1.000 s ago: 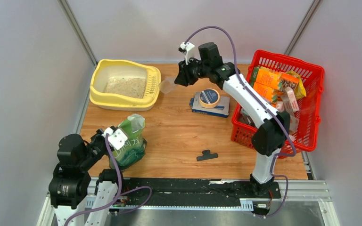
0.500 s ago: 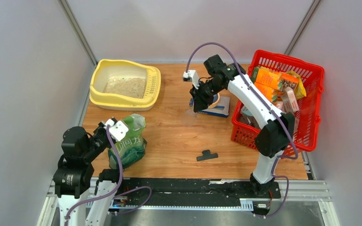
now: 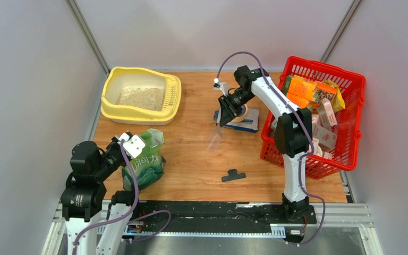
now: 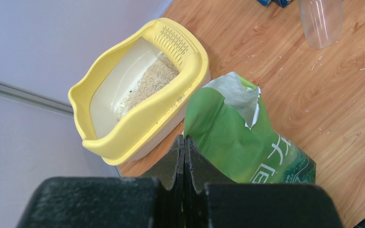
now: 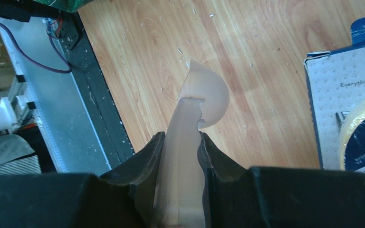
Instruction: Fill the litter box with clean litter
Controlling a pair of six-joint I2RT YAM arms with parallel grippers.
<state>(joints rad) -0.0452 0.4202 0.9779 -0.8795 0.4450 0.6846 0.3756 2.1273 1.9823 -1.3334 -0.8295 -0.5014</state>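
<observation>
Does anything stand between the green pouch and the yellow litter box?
No, only bare table lies between the green pouch and the litter box. The clear scoop, held by the right gripper, is off to the right.

Reaching forward with right arm, right claw [image 5: 180,137] tilted down, clamped on a scoop [image 5: 205,90]; holding left claw [image 4: 184,141] pinched closed, raised.

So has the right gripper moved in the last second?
Yes. The right gripper swung away from the litter box, nearer, beside the blue box.
</observation>
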